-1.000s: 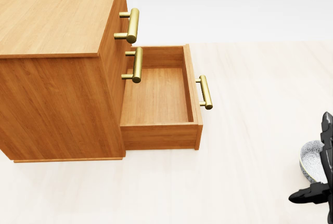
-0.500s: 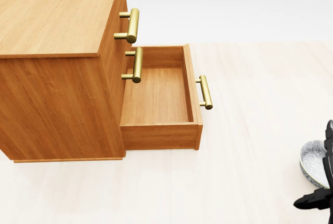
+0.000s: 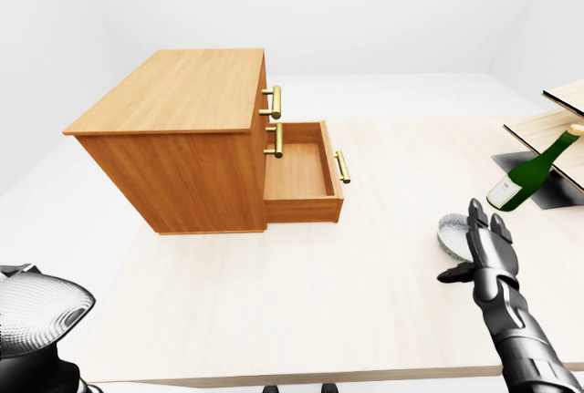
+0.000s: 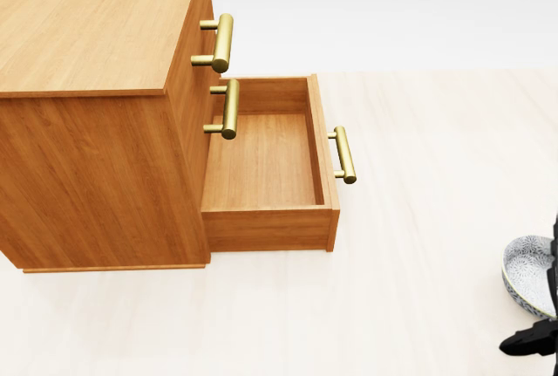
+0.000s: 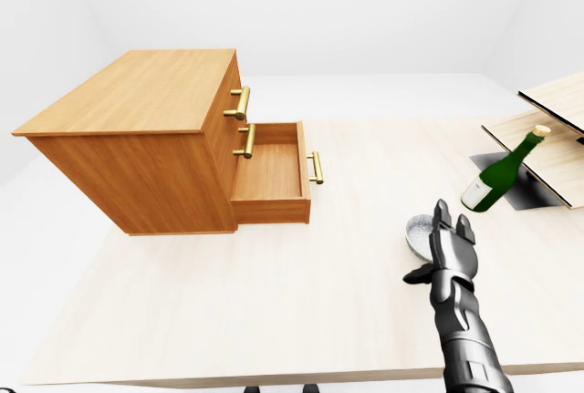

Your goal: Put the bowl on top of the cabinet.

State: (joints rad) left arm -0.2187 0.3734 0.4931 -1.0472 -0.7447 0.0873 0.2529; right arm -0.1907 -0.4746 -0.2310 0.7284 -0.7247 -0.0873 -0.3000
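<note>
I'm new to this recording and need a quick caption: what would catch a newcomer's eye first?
The big wooden cabinet fills the left of the left-eye view, one drawer pulled out and empty. At lower right the robot's right hand stands open next to a patterned bowl on the pale table. A green bottle leans tilted near the right edge.

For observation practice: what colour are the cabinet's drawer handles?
The cylindrical handles on the wooden cabinet are brassy gold, clearest in the head view.
</note>
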